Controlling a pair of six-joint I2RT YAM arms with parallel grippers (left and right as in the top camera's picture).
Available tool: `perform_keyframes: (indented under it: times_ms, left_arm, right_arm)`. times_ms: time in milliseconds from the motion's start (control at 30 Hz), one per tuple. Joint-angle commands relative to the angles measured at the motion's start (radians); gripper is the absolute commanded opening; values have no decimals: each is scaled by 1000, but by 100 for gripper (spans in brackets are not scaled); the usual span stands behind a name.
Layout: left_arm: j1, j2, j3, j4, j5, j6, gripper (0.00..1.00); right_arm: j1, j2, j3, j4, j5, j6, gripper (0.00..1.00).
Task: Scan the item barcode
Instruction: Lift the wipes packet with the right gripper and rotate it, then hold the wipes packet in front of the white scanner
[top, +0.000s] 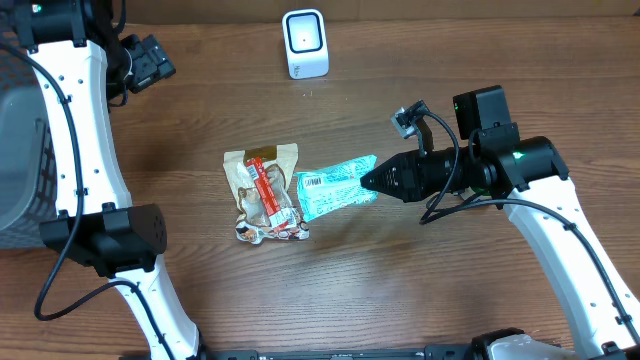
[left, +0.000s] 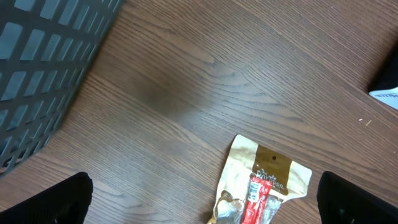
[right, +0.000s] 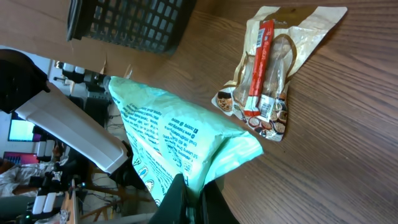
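Pinching one end of the mint-green packet, the right gripper is closed tight on it. The packet is thin, shiny plastic with small print and a white label. Its far end comes right up to the right side of the tan snack bag; I cannot tell if they touch. The snack bag is crinkly and lumpy, with a long red stick on top. It lies on the brown wooden table. The white scanner, a little box with round corners, stands well behind the bag. The left gripper is far to the back left of the bag, its fingers spread wide with nothing in them.

The scanner shows plainly only from overhead. The right wrist view shows the packet up close, folded like a tent, with rows of tiny words. The left wrist view shows the top of the snack bag and a dark plastic basket with square holes, off to the bag's left.
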Motion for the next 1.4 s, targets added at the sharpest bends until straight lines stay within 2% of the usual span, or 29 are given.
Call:
perform_keyframes:
  times_ms: [0,233,400,533,767,900,1000,1167,1367]
  left_arm:
    - [-7,-3,-4,-2,0,18,100]
    - [-7,-3,-4,-2,1,18,100]
    - [-7,-3,-4,-2,0,18,100]
    - [-7,-3,-4,-2,0,18,100]
    - [-7,-3,-4,-2,0,18,100]
    - [-7,-3,-4,-2,1,18,100]
    - [-7,-3,-4,-2,0,18,100]
    - [-7,-3,-4,-2,0,18,100]
    - [-7,-3,-4,-3,0,18,100]
  right_arm:
    - [14,11,15,9,-20,-9,4]
    - [54,121,13,18,71,0,4]
    - [64,177,44,55,347,83,4]
    - [65,178,225,-23,404,101,3]
    - [72,203,640,-135,703,94,3]
    - [93,239,779,-63,859,-36,3]
    - [119,248,779,70,938,-175,3]
    - [184,312,779,243,1123,-301,3]
    - [247,470,779,428,1231,-486,4]
